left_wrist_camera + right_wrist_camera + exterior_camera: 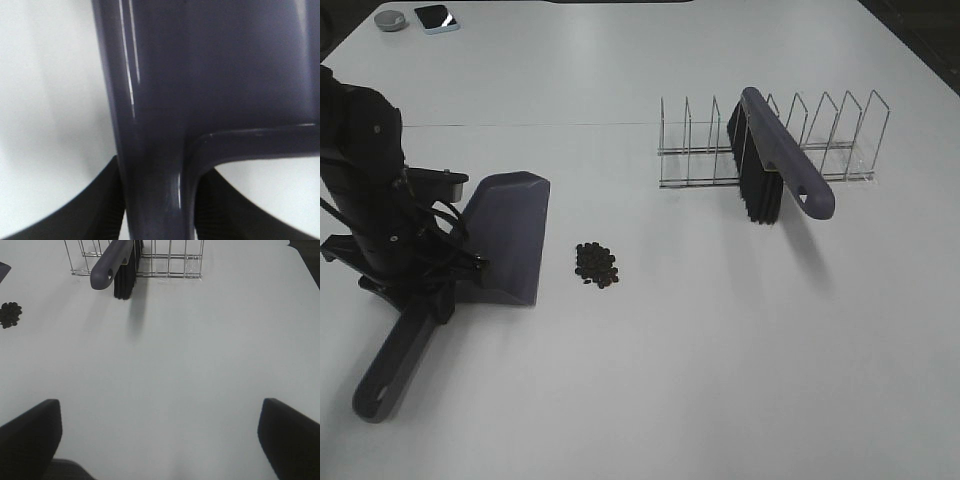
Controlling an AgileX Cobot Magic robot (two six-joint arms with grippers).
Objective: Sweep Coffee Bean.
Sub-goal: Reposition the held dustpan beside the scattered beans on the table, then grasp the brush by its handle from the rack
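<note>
White worktop from above. Left fingers closed tight on the handle of a purple-grey dustpan at the left, lip turned toward a small heap of coffee beans just to the right, not touching. Right fingers spread wide, empty, above bare worktop. Brush propped in a wire rack, far right. Step in hand, seemingly: securing the dustpan. Next, probably: fetching the brush, then sweeping the heap leftward into the pan.

White table; from the coffee bean heap, dustpan at nine o'clock; wire rack at two; phone at eleven.
</note>
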